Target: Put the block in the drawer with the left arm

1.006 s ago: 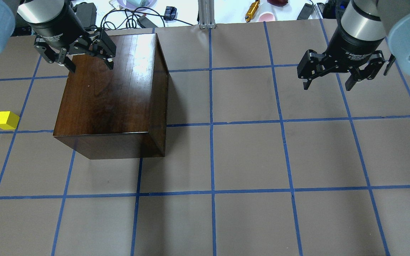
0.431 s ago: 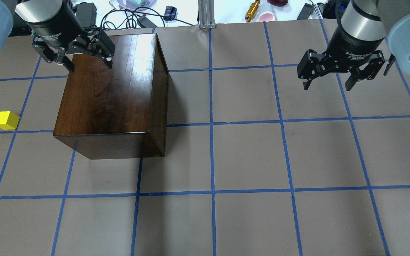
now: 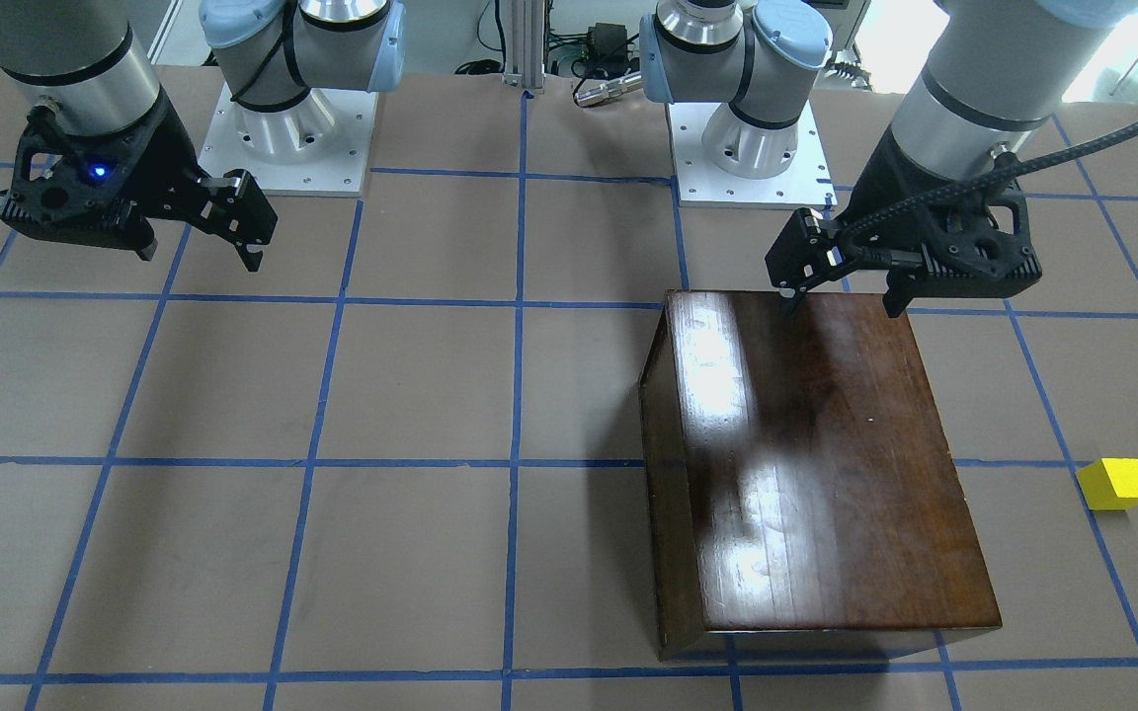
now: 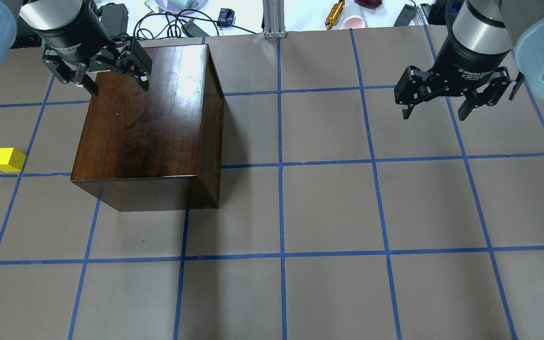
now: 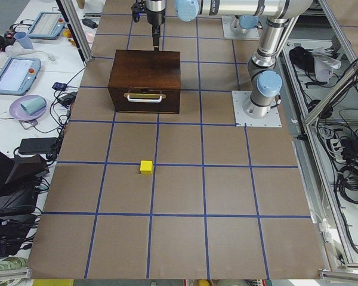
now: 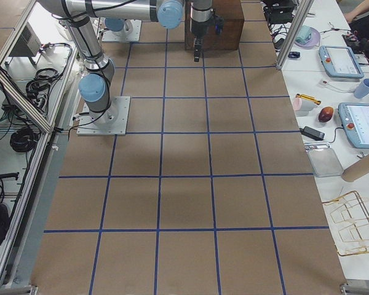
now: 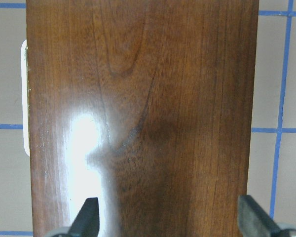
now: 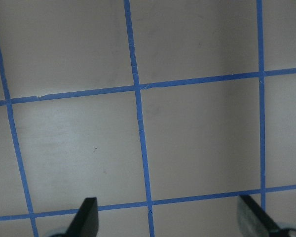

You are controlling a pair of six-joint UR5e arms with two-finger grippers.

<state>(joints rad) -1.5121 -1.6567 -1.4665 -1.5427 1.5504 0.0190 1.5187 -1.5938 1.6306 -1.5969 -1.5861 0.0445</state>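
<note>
The yellow block lies on the table to the left of the dark-brown box; it also shows in the front view and in the left side view. The drawer is closed, and its front panel with a pale handle faces the block. My left gripper is open and empty, hovering over the far part of the box top, well away from the block. My right gripper is open and empty above bare table at the far right.
Blue tape lines grid the brown table. Cables, a gold cylinder and a pink cup lie beyond the far edge. Both arm bases stand at the robot's side of the table.
My left gripper has not moved. The block, the box and the right gripper have not moved.
</note>
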